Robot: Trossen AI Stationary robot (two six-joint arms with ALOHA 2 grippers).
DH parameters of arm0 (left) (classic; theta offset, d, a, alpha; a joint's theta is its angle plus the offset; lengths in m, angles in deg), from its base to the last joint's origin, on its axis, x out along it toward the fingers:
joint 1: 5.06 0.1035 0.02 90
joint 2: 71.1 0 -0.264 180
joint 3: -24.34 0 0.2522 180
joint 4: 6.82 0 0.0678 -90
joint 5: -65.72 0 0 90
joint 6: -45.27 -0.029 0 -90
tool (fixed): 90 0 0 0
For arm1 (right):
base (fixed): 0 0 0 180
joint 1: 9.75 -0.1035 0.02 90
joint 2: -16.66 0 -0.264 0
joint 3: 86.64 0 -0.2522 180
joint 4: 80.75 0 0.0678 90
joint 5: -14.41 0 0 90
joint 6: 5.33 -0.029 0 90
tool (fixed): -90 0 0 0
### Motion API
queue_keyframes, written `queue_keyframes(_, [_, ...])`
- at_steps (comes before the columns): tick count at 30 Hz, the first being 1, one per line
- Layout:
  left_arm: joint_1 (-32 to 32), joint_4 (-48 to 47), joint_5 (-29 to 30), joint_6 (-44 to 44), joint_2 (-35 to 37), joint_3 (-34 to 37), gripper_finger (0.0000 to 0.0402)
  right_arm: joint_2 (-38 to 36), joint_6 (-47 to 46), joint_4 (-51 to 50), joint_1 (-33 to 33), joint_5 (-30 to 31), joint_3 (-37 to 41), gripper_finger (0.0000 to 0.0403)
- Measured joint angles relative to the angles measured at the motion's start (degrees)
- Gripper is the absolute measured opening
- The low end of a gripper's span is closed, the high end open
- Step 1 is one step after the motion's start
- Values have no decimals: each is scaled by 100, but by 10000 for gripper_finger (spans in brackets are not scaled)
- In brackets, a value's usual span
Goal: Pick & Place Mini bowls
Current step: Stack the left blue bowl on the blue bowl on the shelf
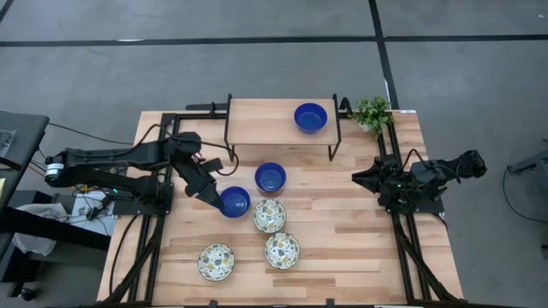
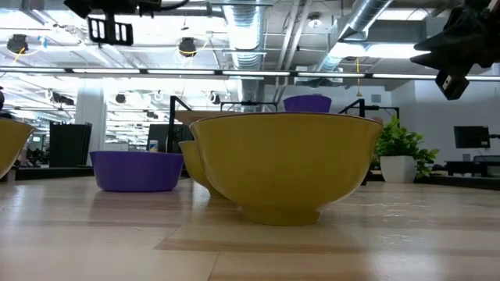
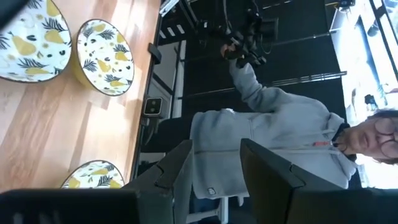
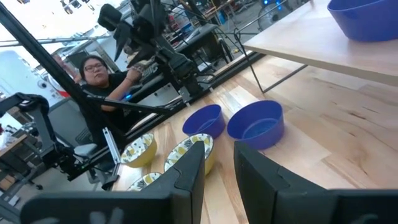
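Three cobalt blue mini bowls show in the high view. One stands on the raised wooden shelf, one on the table in front of it, and one beside my left gripper. Three patterned cream bowls sit toward the near edge. My left gripper is open, raised off the table at the left of the nearest blue bowl, with nothing between its fingers. My right gripper is open and waits at the table's right edge.
The black-framed shelf spans the far middle of the table. A small green plant stands at its right end. Bare wood lies between the bowls and the right arm. A person in a grey top sits beyond the table's near side.
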Motion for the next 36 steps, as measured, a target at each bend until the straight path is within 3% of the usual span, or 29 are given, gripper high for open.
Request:
queue_keyframes(8, [-328,-53,123,-353,-192,-200,131,2,-28,0,0,56,-2,75])
queue_keyframes(16, [-155,-231,1003,-612,-416,-193,131,2,-42,2,2,161,-2,75])
queue_keyframes(20, [-147,-153,1041,-911,-546,-191,131,0,-48,20,2,179,-4,75])
queue_keyframes(25, [53,-229,1062,-604,-690,-191,131,0,-140,44,4,184,-4,75])
queue_keyframes(30, [192,-808,1379,-603,-594,-191,131,0,-140,42,4,186,-4,75])
queue_keyframes(36, [249,-2001,2385,-726,-145,-191,131,1,-140,44,4,185,-4,75])
